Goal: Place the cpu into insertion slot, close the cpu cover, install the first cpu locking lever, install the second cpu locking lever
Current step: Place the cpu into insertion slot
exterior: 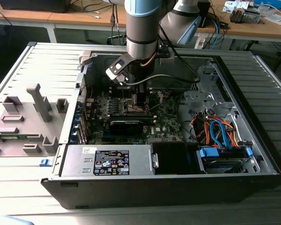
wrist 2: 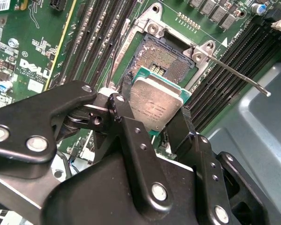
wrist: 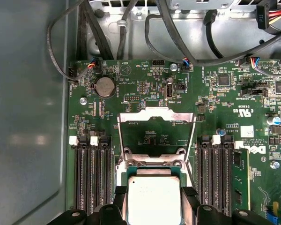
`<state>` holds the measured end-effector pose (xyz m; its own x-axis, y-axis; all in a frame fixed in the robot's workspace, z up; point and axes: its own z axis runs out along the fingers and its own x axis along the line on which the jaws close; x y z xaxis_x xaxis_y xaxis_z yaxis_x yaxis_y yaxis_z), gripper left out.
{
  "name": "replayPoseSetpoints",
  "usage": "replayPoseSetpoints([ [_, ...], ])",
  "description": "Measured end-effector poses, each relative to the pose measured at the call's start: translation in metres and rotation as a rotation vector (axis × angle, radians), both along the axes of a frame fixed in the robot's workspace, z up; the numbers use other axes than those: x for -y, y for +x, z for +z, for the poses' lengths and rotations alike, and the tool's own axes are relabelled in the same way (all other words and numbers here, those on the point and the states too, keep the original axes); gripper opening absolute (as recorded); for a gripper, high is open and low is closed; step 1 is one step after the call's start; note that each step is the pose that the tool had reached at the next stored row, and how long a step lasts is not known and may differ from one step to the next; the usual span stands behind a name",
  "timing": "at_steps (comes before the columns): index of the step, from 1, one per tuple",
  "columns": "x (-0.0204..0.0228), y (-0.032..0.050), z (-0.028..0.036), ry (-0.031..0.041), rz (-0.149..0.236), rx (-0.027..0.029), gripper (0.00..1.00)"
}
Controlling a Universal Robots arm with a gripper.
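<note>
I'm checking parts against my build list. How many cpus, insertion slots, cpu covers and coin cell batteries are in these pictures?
cpu: 1, held in the pincer
insertion slot: 1
cpu cover: 1, raised open
coin cell battery: 1
Total: 4

Silver-grey cpu (wrist: 153, 201); brownish-gold insertion slot (wrist 2: 171, 61); silver cpu cover (wrist: 156, 114); black gripper (wrist 2: 154, 110); green motherboard (wrist: 140, 79).

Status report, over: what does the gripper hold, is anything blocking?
Part-open gripper holds cpu. Hanging over insertion slot, unseated. Its cpu cover stands open, nothing blocking.
</note>
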<state>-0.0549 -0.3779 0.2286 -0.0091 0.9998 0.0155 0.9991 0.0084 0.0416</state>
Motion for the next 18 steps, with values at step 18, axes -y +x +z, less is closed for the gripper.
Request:
replayPoseSetpoints([
  [18,0.0,0.0,-0.0045,0.0,0.0,0.0,0.55],
])
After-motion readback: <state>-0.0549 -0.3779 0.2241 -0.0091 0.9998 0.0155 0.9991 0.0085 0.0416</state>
